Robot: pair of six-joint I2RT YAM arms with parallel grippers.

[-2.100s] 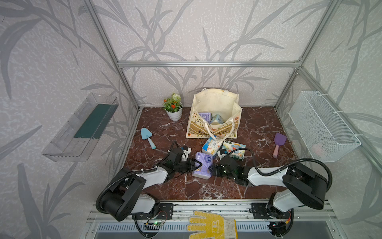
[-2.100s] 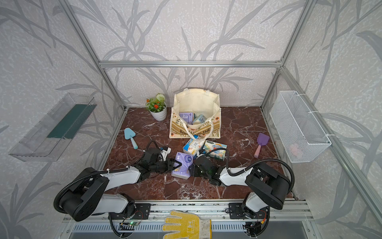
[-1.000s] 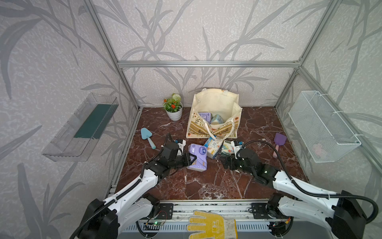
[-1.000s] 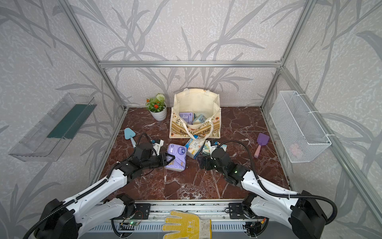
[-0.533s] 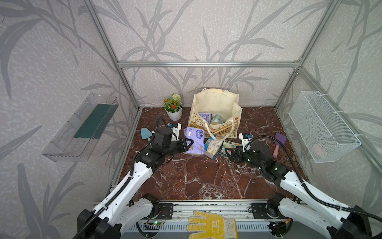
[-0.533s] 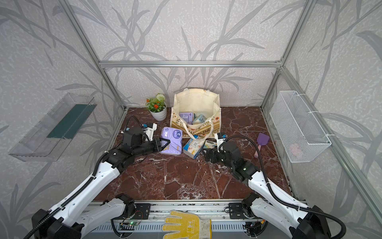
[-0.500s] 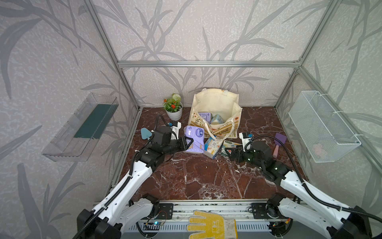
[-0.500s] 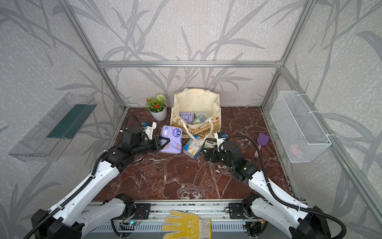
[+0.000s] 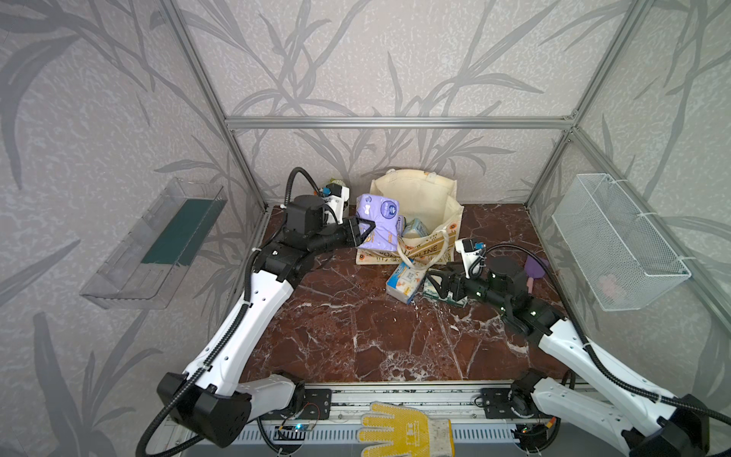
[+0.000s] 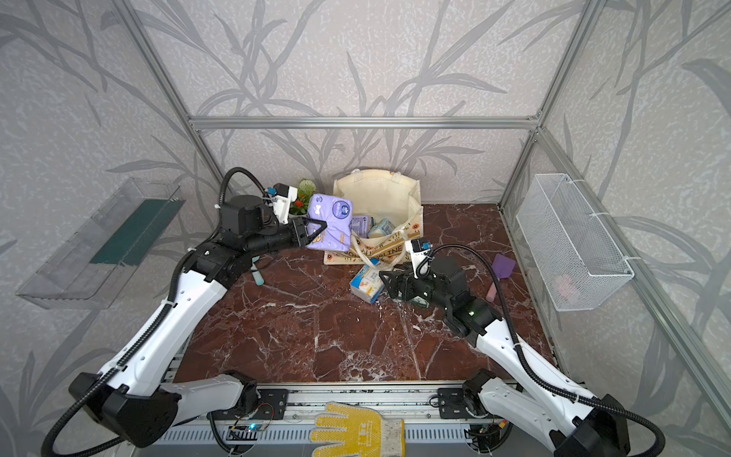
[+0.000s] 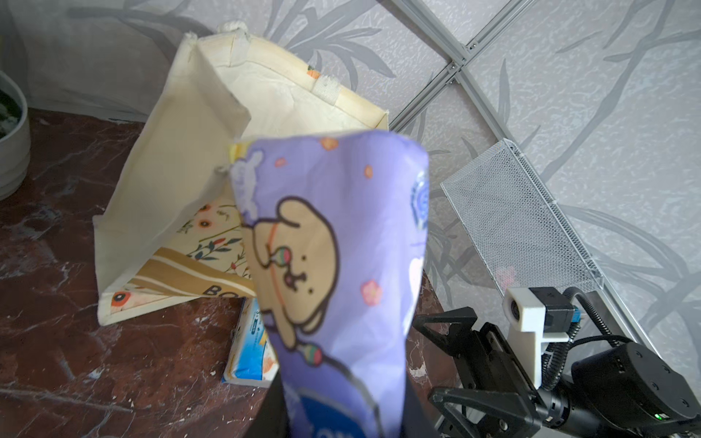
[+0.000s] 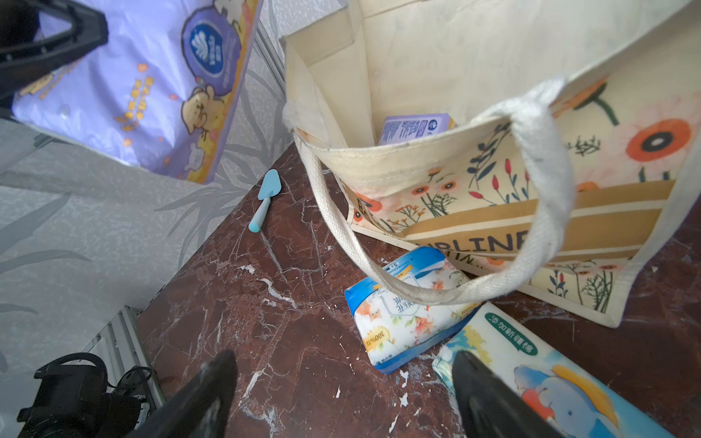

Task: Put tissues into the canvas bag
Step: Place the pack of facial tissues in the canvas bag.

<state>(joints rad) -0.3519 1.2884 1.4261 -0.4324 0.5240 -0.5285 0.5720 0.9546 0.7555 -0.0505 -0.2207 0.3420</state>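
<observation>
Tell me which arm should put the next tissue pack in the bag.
Left. The left gripper holds a purple pack raised beside the open bag; the right gripper is open and empty, low near the table.

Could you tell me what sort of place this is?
Probably a robot test cell, not a home: an aluminium frame holds wallpapered panels, and two arms sit on a rail by a marble-look tabletop.

Purple pack (image 9: 381,215) aloft beside open bag (image 9: 415,198)

I see wire basket (image 9: 617,241) on right wall | clear tray (image 9: 154,245) on left wall | purple shovel (image 10: 503,265) on counter (image 9: 356,336) | yellow glove (image 9: 403,429) by front rail
</observation>
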